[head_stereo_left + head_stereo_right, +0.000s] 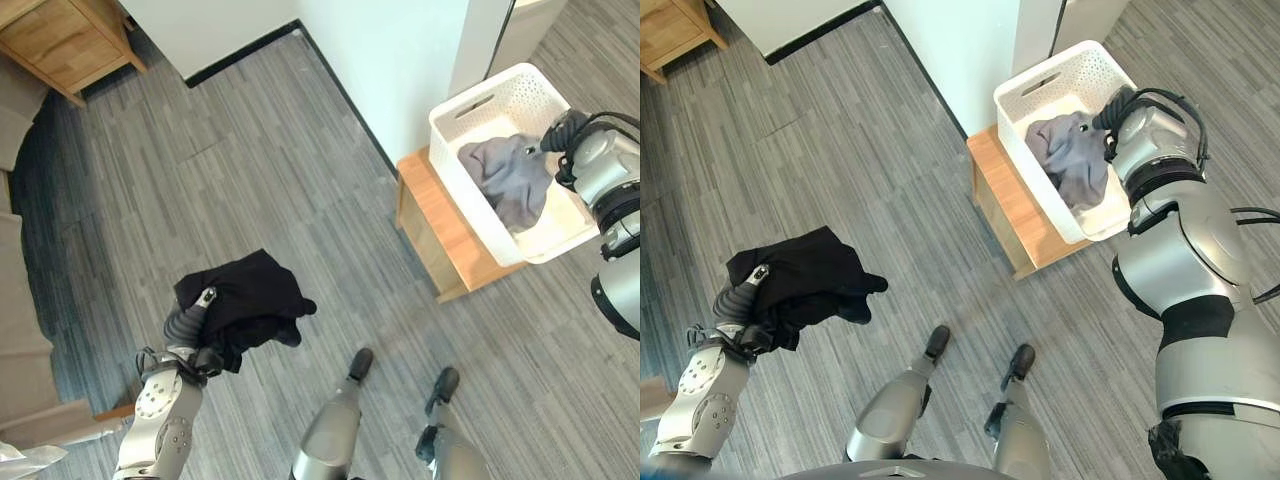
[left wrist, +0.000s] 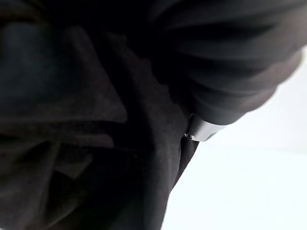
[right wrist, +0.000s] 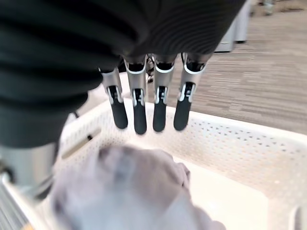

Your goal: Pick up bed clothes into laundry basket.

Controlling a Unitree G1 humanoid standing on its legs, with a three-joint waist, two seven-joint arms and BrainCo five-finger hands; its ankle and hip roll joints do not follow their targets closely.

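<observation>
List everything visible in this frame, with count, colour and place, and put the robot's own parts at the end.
laundry basket: one, white, perforated, on the low wooden stand by the wall.
grey garment: one, grey, crumpled inside the laundry basket, below the right hand.
black garment: one, black, bunched and draped over the left hand, above the floor.
wooden stand: one, light wood, against the white wall, carrying the basket.
wooden cabinet: one, light wood, far corner on the robot's left.
floor: grey plank pattern.
left hand: one, wrapped in the black garment; its fingers are hidden by the cloth.
right hand: one, over the basket, fingers straight and holding nothing.
</observation>
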